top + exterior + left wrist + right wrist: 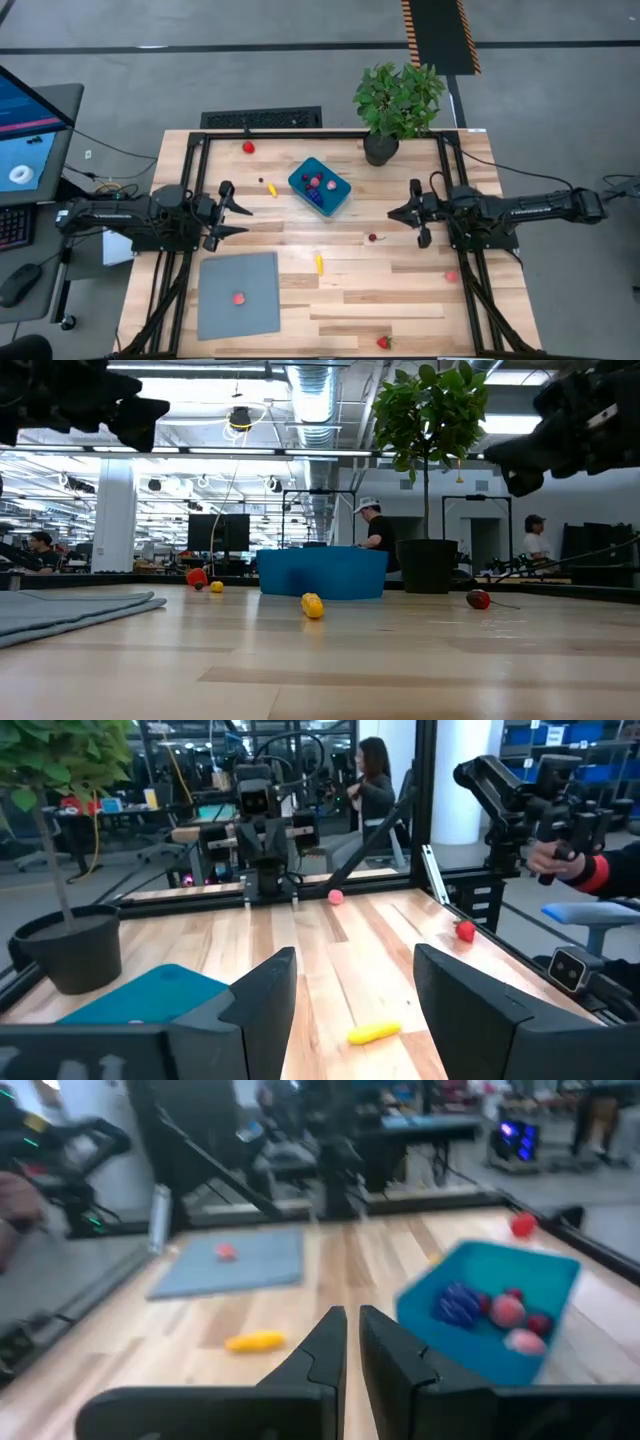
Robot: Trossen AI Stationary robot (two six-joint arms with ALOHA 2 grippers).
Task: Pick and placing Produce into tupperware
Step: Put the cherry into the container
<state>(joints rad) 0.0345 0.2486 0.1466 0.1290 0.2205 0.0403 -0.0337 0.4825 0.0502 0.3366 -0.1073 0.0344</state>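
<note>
The teal tupperware stands on the table's far middle, with several small pieces of produce inside. Other produce lies scattered: a yellow piece mid-table, a cherry, a red piece near the far edge, a strawberry near the near edge, and a red piece on the grey sheet. My left gripper hovers open, left of the tupperware. My right gripper hovers shut to its right. Both are off the table.
A flat grey sheet lies at the near left. A potted plant stands at the far right, close to the tupperware. A pink piece lies by the right frame rail. A person's hand shows beyond the table.
</note>
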